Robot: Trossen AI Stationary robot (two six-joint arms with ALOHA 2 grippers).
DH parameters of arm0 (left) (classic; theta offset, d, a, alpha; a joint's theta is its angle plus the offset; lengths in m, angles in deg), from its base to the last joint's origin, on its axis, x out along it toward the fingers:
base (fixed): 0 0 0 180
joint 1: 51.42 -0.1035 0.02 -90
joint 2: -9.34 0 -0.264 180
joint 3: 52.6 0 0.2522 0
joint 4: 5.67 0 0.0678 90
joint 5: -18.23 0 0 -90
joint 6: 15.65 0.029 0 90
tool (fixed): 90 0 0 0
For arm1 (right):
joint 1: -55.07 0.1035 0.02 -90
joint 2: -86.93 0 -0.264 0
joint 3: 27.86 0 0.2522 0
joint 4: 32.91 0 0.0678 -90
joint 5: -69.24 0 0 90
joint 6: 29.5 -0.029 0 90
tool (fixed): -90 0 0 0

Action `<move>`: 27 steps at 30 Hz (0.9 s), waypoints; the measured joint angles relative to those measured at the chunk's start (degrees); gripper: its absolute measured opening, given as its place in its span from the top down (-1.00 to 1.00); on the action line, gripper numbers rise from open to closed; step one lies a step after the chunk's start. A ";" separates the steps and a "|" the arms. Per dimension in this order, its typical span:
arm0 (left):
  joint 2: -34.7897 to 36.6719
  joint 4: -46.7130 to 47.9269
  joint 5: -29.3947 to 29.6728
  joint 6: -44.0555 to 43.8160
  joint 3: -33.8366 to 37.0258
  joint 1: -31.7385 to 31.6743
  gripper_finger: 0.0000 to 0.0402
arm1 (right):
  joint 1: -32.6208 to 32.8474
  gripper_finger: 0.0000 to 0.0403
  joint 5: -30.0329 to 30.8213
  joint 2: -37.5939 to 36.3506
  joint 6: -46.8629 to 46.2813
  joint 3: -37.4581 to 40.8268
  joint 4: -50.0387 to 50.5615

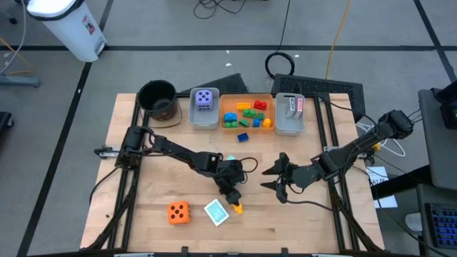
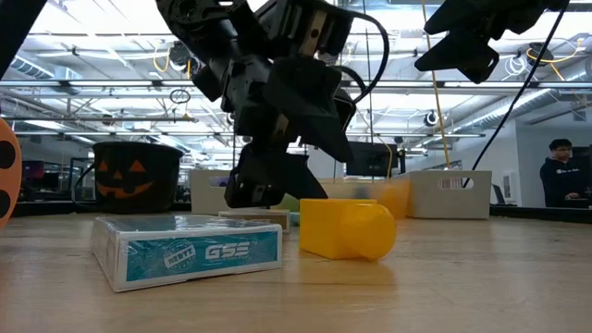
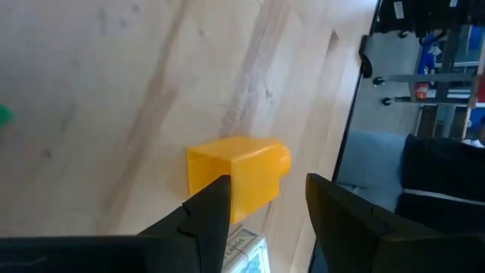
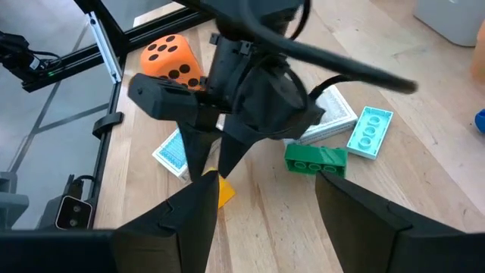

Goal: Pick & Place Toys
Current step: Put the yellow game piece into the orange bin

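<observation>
The yellow brick (image 1: 237, 208) lies on the wooden table (image 1: 143, 193) near the front edge, just at 3 o'clock of the teal card box (image 1: 216, 212); in the low view the two sit side by side, barely apart. The orange die (image 1: 178, 212) rests at 9 o'clock of the card box, with bare wood around it toward the table's left and front edges. At the far edge stand the round black pot (image 1: 158, 98), then a grey bin (image 1: 204, 118) holding the purple die (image 1: 205, 99), an orange bin (image 1: 245, 126) of mixed bricks, and a second grey bin (image 1: 289, 127) with cards upright inside. The middle of the table between bins and arms is open wood but for a loose blue brick just in front of the orange bin.

The left gripper (image 1: 232, 194) hangs just at 12 o'clock of the yellow brick, its fingers (image 3: 206, 208) parted moderately, pointing down at the brick; it grips nothing, and the left wrist view shows one finger tip over the brick's near corner, contact unclear. A green brick (image 4: 315, 158) and a pale teal plate (image 4: 370, 130) lie just behind this gripper.

The right gripper (image 1: 277, 178) hovers at 3 o'clock of the left one, well apart, jaws spread, empty.
</observation>
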 joint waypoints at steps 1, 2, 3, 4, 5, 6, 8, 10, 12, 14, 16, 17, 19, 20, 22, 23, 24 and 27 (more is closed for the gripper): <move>0.00 0.06 0.45 -0.18 -0.01 0.26 0.13 | -0.01 -0.04 0.01 0.00 0.24 0.00 0.00; 0.00 0.12 1.04 -0.44 -0.01 0.48 0.13 | -0.01 -0.04 0.00 -0.01 0.51 0.00 0.00; 0.00 0.12 1.59 -0.61 -0.01 0.70 0.13 | -0.01 -0.04 0.01 0.00 0.69 0.00 0.00; 0.00 0.08 2.22 -0.88 -0.01 0.86 0.13 | -0.01 -0.04 0.02 -0.01 0.75 0.00 0.00; 0.00 0.05 2.55 -1.07 -0.01 1.04 0.13 | -0.01 -0.04 0.00 -0.01 0.75 0.00 0.00; 0.00 0.00 2.74 -1.35 0.00 1.10 0.13 | -0.01 -0.04 0.00 -0.01 0.78 0.00 0.00; 0.00 0.01 2.76 -1.74 -0.01 1.25 0.13 | 0.01 -0.04 0.00 -0.01 0.95 0.00 0.00; 0.00 -0.01 2.80 -2.50 0.00 1.31 0.13 | -0.01 -0.04 0.00 0.00 0.95 0.00 0.00; -0.68 -0.92 2.62 -3.28 -0.02 1.33 0.13 | -0.01 -0.04 0.01 0.00 0.96 0.00 0.00; -1.31 -2.11 2.22 -4.77 -0.07 1.43 0.13 | 0.00 -0.04 0.00 0.00 0.97 0.00 -0.03; -2.46 -5.34 1.70 -6.69 -0.21 1.59 0.13 | 0.01 -0.04 0.00 -0.01 0.84 0.00 0.09; -2.85 -7.02 1.54 -7.20 -0.21 1.73 0.13 | -0.01 -0.04 -0.04 0.01 0.82 -0.04 0.10; -3.28 -9.61 1.17 -7.55 -0.25 1.93 0.13 | -0.01 -0.04 -0.12 -0.01 0.60 -0.04 0.03; -3.32 -9.96 1.21 -7.49 -0.19 2.07 0.13 | 0.01 -0.04 -0.17 0.01 0.39 -0.04 -0.19; -3.35 -9.90 0.96 -6.62 -0.18 2.11 0.13 | 0.01 -0.04 -0.16 0.01 0.33 -0.04 0.03; -3.37 -9.80 0.40 -6.36 -0.17 2.11 0.13 | 0.01 -0.04 -0.17 0.01 0.34 -0.04 -0.07; -3.37 -9.29 -0.16 -6.23 -0.16 2.11 0.13 | 0.01 -0.04 -0.17 0.01 0.33 0.04 -0.07; -3.37 -6.86 -0.25 -5.90 -0.20 2.64 0.13 | 0.01 -0.04 -0.20 0.01 -0.54 0.76 -0.51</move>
